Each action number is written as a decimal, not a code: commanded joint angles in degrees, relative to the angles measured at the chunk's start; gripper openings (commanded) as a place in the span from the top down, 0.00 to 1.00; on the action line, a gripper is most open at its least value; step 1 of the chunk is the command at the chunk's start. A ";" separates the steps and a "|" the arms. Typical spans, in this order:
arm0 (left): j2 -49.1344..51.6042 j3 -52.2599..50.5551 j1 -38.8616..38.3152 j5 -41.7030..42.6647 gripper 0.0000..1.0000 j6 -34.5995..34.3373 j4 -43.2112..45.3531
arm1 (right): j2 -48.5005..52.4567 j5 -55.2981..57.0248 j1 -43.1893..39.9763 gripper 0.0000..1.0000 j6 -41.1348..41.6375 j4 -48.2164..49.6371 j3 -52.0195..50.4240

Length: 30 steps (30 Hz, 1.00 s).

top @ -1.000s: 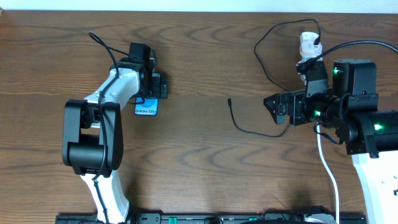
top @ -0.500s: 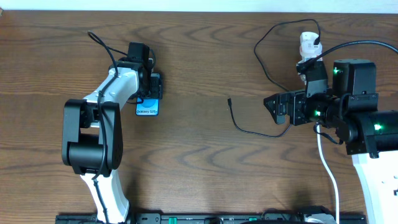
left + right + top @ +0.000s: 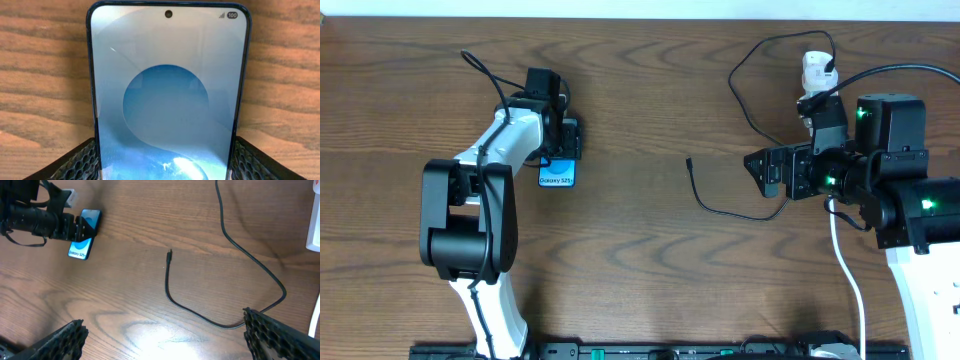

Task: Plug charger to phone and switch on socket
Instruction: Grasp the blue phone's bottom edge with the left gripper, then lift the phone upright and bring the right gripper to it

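The phone (image 3: pixel 557 175), its blue screen up, lies flat on the table at left. My left gripper (image 3: pixel 567 138) is over its far end. In the left wrist view the phone (image 3: pixel 167 90) sits between the fingers of my left gripper (image 3: pixel 165 152), which press on its two long edges. The charger, a thin black cable (image 3: pixel 720 211), has its connector tip (image 3: pixel 689 160) lying free mid-table. Its plug (image 3: pixel 830 70) is at the white socket (image 3: pixel 811 70) at the back right. My right gripper (image 3: pixel 760 172) is wide open and empty, beside the cable bend (image 3: pixel 200 315).
A thick white cord (image 3: pixel 847 270) runs from the socket, under the right arm, toward the front edge. The right wrist view shows the left arm over the phone (image 3: pixel 81 249), the connector tip (image 3: pixel 170 254), and the socket's edge (image 3: pixel 315 230) at far right.
My left gripper's fingers have closed in onto the phone's sides. The right arm and the cable have not moved.
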 commanded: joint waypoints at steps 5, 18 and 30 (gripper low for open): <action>-0.39 0.15 -0.04 1.40 0.92 -0.70 -1.46 | 0.28 -0.55 -0.33 0.01 -1.05 0.11 1.09; -13.38 0.15 -0.04 1.33 0.93 -18.80 -3.06 | 0.28 -0.76 -0.33 0.01 1.81 0.94 1.09; -20.90 0.15 -0.04 10.88 0.93 -50.77 -5.44 | 3.32 -0.85 0.85 0.08 20.98 6.36 0.79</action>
